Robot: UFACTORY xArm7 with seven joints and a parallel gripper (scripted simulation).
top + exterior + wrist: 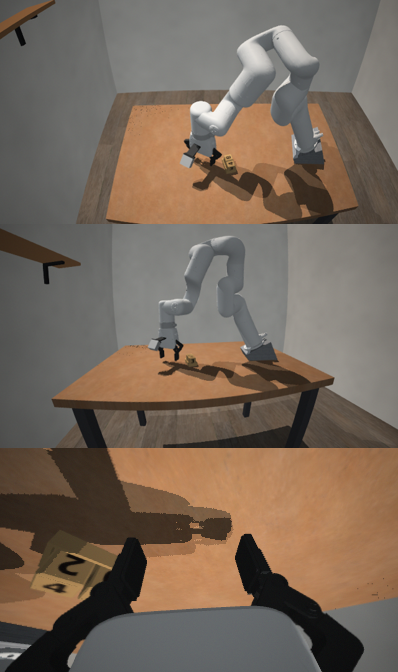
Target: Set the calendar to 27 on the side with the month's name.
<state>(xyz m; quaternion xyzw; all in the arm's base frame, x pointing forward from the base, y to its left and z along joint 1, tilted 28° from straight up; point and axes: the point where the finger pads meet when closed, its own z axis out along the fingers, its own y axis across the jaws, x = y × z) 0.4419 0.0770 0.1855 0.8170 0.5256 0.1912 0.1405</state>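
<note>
Spreading across the lower half of the top view: an orange-brown table (pixel 155 193), carrying long dark shadows toward the lower right. Rising from a grey base (pixel 317 159) at the right and arching over to the centre: a white arm (pixel 255 71). Hanging just above the table near the middle of the frame: the gripper (pixel 202 157), black fingers spread fully wide, gripping nothing. Sitting on the table just right of the gripper, apart from it: the small wooden calendar (pixel 229 163), appearing at the left edge of the wrist view (pixel 67 570), tilted there, showing a 2 and a 4.
</note>
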